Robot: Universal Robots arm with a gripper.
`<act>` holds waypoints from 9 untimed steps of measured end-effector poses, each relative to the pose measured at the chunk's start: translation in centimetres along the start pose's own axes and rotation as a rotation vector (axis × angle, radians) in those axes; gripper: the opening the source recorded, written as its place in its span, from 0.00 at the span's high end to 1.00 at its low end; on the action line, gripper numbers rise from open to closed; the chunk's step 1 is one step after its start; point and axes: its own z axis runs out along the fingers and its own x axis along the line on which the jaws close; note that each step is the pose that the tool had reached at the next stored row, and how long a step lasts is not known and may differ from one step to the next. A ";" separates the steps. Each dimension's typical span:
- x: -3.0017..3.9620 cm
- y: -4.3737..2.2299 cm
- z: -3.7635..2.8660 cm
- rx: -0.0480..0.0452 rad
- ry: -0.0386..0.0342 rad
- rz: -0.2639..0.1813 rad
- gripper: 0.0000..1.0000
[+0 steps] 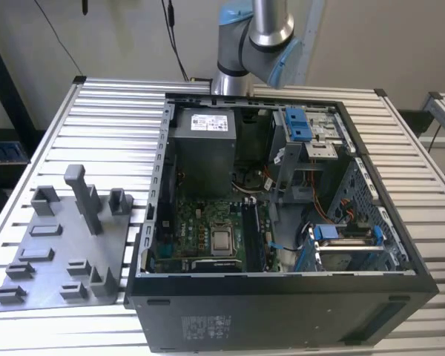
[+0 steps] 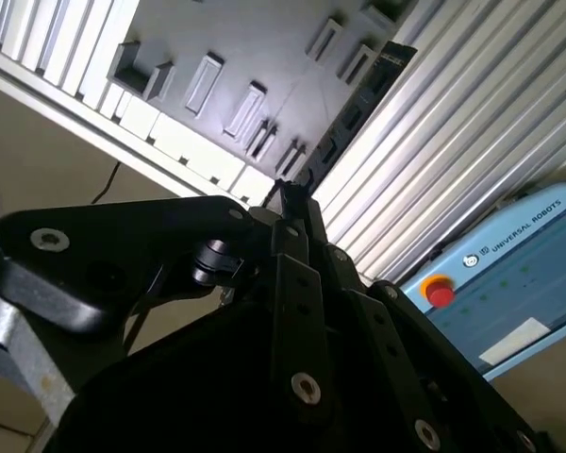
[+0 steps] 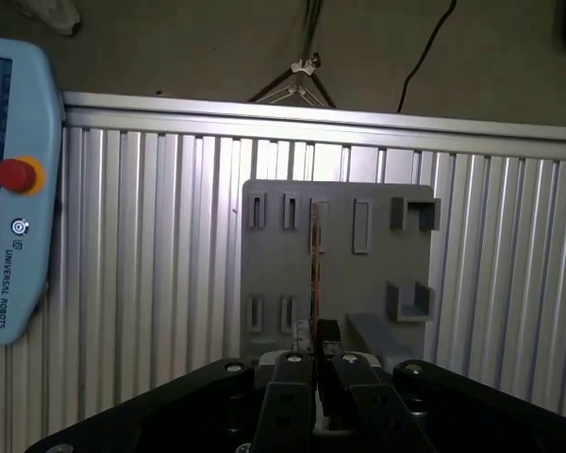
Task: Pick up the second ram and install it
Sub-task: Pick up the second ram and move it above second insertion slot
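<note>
- Gripper (image 3: 314, 342) is pinched nearly closed on one end of the second ram (image 3: 313, 255).
- The stick's long axis runs straight out from the fingertips, edge-on in the first wrist view.
- Beyond it lies the grey tray (image 3: 340, 283), with the computer case (image 1: 282, 311) beside that tray.

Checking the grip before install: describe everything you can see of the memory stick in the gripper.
The second ram is a long, narrow, flat, dark board with a row of black chips in the second wrist view; the first wrist view shows it edge-on, a thin strip. The gripper is shut on one end; the rest juts straight out, apparently touching nothing else, the grey tray behind it.
</note>
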 end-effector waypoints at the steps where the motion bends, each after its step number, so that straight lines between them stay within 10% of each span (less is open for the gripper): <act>1: 0.00 -0.21 -0.01 -0.0001 0.0001 0.000 0.86; 9: 0.01 -2.76 -0.05 0.0000 0.0000 0.000 0.86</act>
